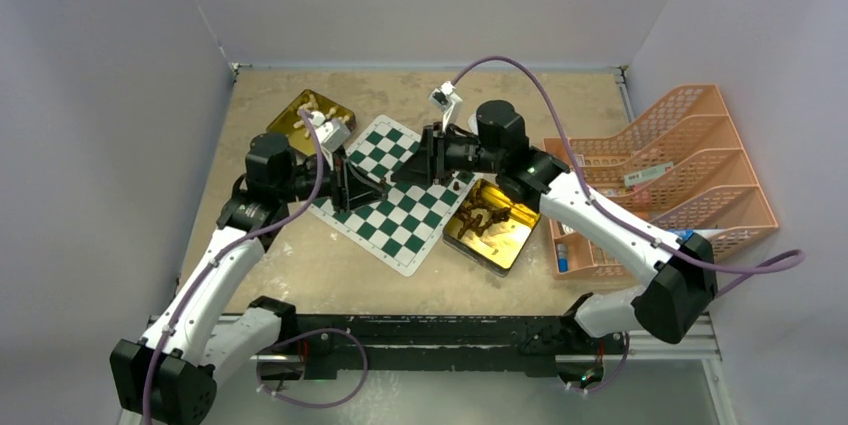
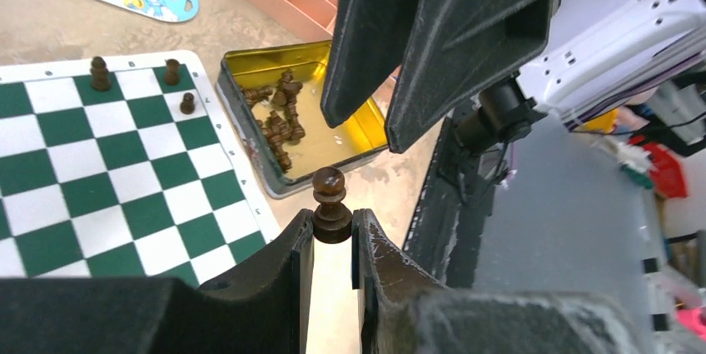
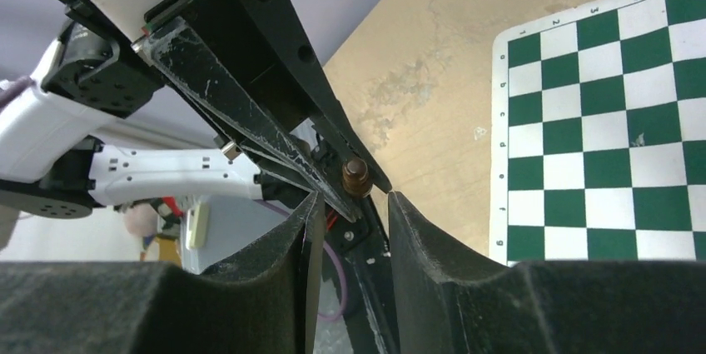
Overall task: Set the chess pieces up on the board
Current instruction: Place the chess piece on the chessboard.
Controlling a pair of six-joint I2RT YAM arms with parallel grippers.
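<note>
Left claw (image 2: 332, 227): pinches dark pawn (image 2: 328, 187) | base hidden | right claw (image 3: 354, 204) seemingly apart

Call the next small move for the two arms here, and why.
Probably move the right gripper in to the dark pawn and close on its head. The left gripper is clamped on the pawn's base, and the right jaws stand apart just off its head, gripping nothing. The left alone seems to carry it, and closing in lets the right take it over.

Tan table (image 1: 300, 270) carries the board (image 1: 402, 217), two gold tins (image 1: 505, 237), pink rack (image 1: 690, 150).
</note>
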